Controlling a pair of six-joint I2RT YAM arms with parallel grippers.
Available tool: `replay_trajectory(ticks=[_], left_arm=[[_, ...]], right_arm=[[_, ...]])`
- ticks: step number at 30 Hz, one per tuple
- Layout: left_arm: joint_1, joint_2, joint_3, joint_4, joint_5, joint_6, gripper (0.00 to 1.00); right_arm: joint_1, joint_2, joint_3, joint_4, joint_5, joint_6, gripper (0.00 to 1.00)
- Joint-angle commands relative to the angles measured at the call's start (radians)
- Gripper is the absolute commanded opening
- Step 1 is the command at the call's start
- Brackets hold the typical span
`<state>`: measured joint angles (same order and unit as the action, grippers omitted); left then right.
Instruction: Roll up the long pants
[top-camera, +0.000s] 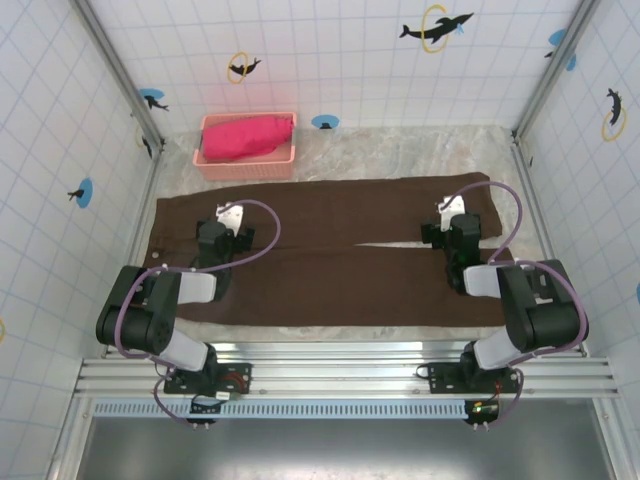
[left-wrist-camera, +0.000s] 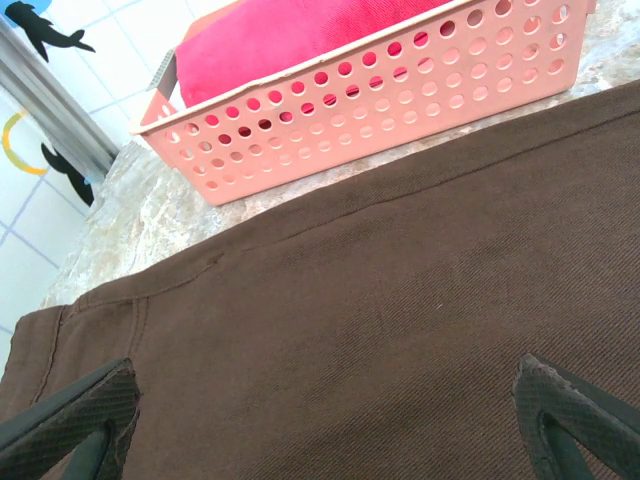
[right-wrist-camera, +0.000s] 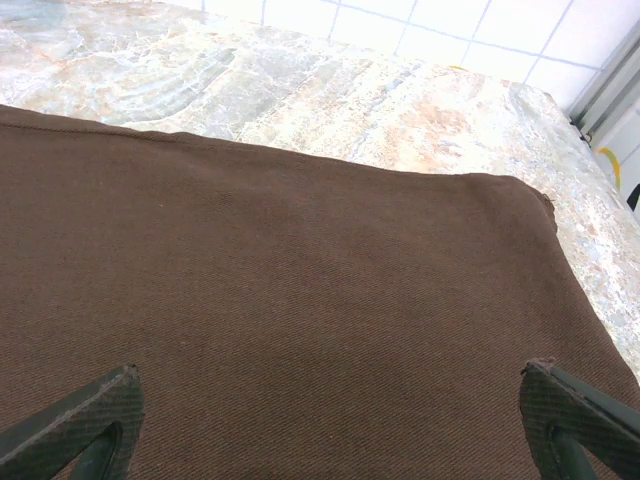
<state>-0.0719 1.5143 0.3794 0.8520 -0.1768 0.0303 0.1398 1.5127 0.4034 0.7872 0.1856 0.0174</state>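
The left pincer (left-wrist-camera: 325, 425) is wide open. Its two dark fingers (left-wrist-camera: 85, 420) are spread far apart and hold nothing. Right under it lie the long pants (top-camera: 340, 265), spread flat on the table (left-wrist-camera: 120, 220). The waistband, with its stitched seam, is just to this pincer's left, and the legs run off to its right. The fingertips hang above the cloth and do not touch it.

Ahead of the left pincer the brown cloth ends in a straight edge, and a narrow strip of marbled tabletop follows. Beyond that strip stands a pink basket (left-wrist-camera: 400, 110) with round holes in its wall, close to the pants' edge but apart from it. A bright pink-red cloth (left-wrist-camera: 290, 45) is folded inside it. Farther off, to the pincer's left, a white tiled wall (left-wrist-camera: 25, 260) carries dolphin stickers.

The right pincer (right-wrist-camera: 330, 425) is also fully open and holds nothing. It hangs low over the far leg, close to the hem end. The split between the two legs lies just behind it on the top view, and the other leg is nearer its base. The hem corner of the far leg is ahead and to its right. Past it are bare marbled tabletop and then white tiles.
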Motion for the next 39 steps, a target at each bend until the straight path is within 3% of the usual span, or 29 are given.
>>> replay_trajectory(ticks=[1, 9, 11, 12, 13, 14, 16, 18, 20, 23, 25, 27, 30, 35, 39], left_arm=[[-0.002, 0.002, 0.000, 0.024, 0.002, 0.016, 0.98], [-0.003, 0.004, 0.002, 0.021, -0.004, 0.016, 0.98], [-0.027, -0.012, 0.001, 0.020, -0.100, 0.003, 0.97], [-0.029, -0.025, 0.004, 0.001, -0.076, 0.016, 0.98], [-0.048, -0.034, 0.022, 0.002, -0.075, 0.051, 0.97], [-0.086, -0.067, 0.093, -0.133, -0.204, 0.060, 0.98], [-0.091, -0.143, 0.367, -0.673, -0.213, -0.019, 0.98], [-0.088, -0.142, 0.599, -0.994, -0.165, -0.111, 0.98], [-0.082, -0.147, 0.790, -1.218, -0.106, -0.205, 0.98], [0.020, -0.164, 0.969, -1.435, 0.026, -0.433, 0.97], [0.157, -0.181, 0.975, -1.508, 0.160, -0.588, 0.98], [0.266, -0.205, 0.926, -1.563, 0.228, -0.691, 0.96], [0.341, -0.295, 0.816, -1.640, 0.186, -0.771, 0.94], [0.367, -0.518, 0.603, -1.729, 0.088, -0.951, 0.94], [0.407, -0.595, 0.477, -1.756, 0.084, -1.037, 0.90]], right_arm=[[0.001, 0.006, 0.011, 0.015, 0.011, -0.003, 0.99], [-0.002, 0.004, 0.012, 0.009, 0.005, 0.000, 0.99], [-0.002, -0.008, 0.030, -0.020, 0.015, -0.001, 0.99], [0.001, -0.038, 0.088, -0.146, 0.036, -0.001, 0.99], [0.011, -0.076, 0.220, -0.434, 0.091, 0.017, 0.99], [0.018, -0.073, 0.362, -0.687, 0.154, 0.053, 0.99], [0.023, 0.019, 0.709, -1.228, 0.187, 0.099, 0.99], [0.040, 0.096, 0.923, -1.520, 0.118, 0.107, 0.99], [0.094, 0.086, 0.995, -1.632, 0.109, 0.078, 0.99], [0.179, -0.048, 0.962, -1.632, 0.299, 0.107, 0.99], [0.161, -0.164, 0.897, -1.613, 0.412, 0.300, 0.99], [0.079, -0.258, 0.779, -1.591, 0.410, 0.506, 0.99], [-0.127, -0.336, 0.629, -1.573, 0.219, 0.667, 0.99], [-0.243, -0.543, 0.404, -1.622, 0.359, 0.842, 0.99], [-0.424, -0.669, 0.229, -1.568, 0.211, 0.879, 0.99]])
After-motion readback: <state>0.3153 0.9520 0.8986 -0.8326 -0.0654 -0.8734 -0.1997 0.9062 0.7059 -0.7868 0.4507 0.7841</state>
